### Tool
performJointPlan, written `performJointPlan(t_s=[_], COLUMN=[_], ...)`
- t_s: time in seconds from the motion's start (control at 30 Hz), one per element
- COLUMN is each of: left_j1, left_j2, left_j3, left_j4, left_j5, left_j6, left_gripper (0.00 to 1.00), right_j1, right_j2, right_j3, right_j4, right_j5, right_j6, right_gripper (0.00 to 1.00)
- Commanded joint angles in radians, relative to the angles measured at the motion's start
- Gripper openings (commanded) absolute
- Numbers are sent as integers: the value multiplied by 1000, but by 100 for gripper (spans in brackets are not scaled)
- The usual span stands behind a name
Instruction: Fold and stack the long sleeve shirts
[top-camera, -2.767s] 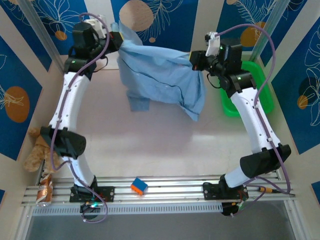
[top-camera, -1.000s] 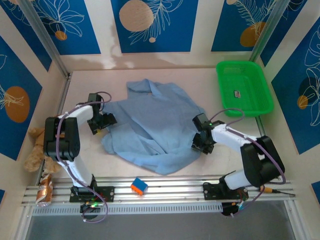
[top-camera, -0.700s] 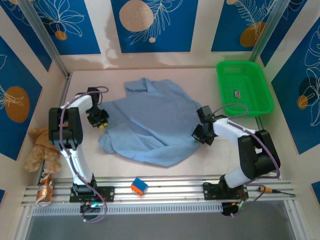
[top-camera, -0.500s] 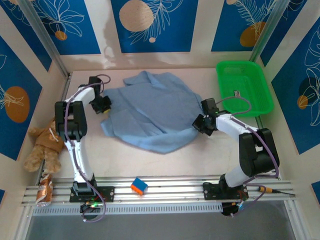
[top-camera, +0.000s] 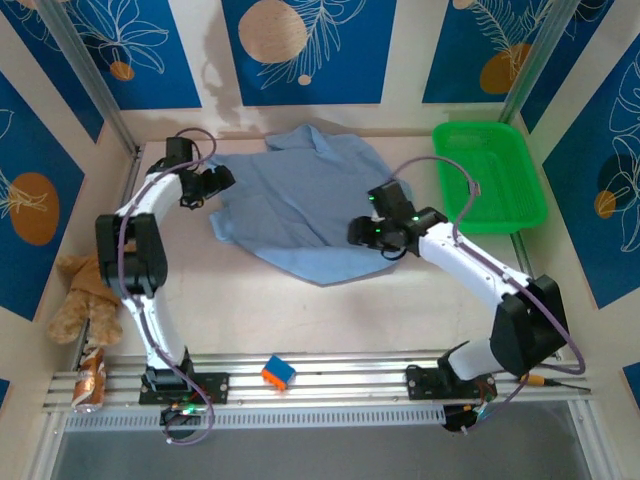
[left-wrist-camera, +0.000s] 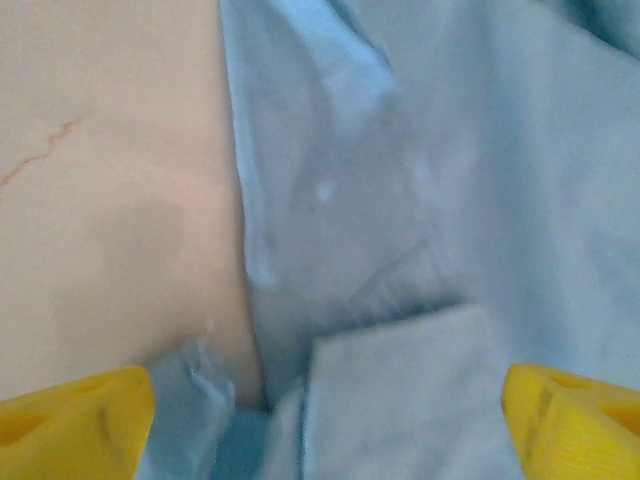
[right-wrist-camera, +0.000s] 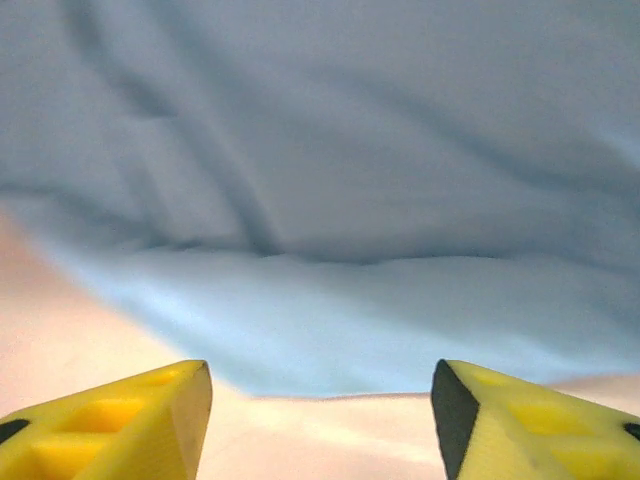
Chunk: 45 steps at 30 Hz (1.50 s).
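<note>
A pale table (top-camera: 330, 320) stands boxed in by blue panels printed with leaves. Along its near edge runs a metal rail (top-camera: 330, 385) that carries both arm bases, with an orange and blue block (top-camera: 278, 372) lying on it between them. A can (top-camera: 90, 378) lies at the rail's left end, and a teddy bear (top-camera: 80, 295) sits just beyond it against the left wall.

Farther in, the right gripper (top-camera: 358, 233) hangs over the near right hem of the shirt (top-camera: 300, 195). Its wrist camera shows the yellow fingers (right-wrist-camera: 110, 420) parted with bare table between them and the shirt's edge (right-wrist-camera: 330, 150) just ahead; nothing is gripped.

The shirt lies spread and rumpled in the far middle of the table, its collar toward the back wall.

The left gripper (top-camera: 220, 183) is at the shirt's far left edge. In its wrist view the fingers (left-wrist-camera: 75, 415) are spread very wide, at the picture's two bottom corners, above a fold of the cloth (left-wrist-camera: 450, 200). They clamp nothing.

A green basket (top-camera: 510, 160) sits in the far right corner, apart from the shirt.
</note>
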<state>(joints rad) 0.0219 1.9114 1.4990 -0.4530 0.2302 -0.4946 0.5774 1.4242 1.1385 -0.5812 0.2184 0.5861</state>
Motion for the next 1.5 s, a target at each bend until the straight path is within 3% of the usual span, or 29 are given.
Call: performJointPlan(t_s=[0.0, 0.17, 0.33, 0.73, 0.9, 1.1, 1.2, 1.47], left_j1=[20, 28, 64, 126, 159, 188, 201, 204], left_j2=[-187, -342, -436, -558, -574, -581, -585, -573], left_j3=[-129, -283, -380, -504, -537, -555, -561, -587], left_j4=[30, 2, -22, -41, -20, -16, -14, 22], left_j5=[63, 76, 125, 159, 171, 190, 195, 222], left_j6=[-21, -9, -4, 8, -9, -8, -7, -26], left_gripper=[94, 100, 100, 100, 100, 100, 100, 100], right_j1=[139, 304, 362, 390, 385, 379, 378, 384], right_j2=[92, 428, 716, 1033, 1040, 960, 900, 637], right_j3=[120, 404, 693, 1059, 1072, 1010, 970, 762], right_j4=[-64, -113, -167, -301, -314, -283, -268, -177], right_j5=[10, 101, 152, 258, 255, 198, 195, 188], right_j6=[-162, -313, -447, -560, -545, -512, -491, -418], right_gripper=[63, 64, 63, 58, 30, 6, 0, 0])
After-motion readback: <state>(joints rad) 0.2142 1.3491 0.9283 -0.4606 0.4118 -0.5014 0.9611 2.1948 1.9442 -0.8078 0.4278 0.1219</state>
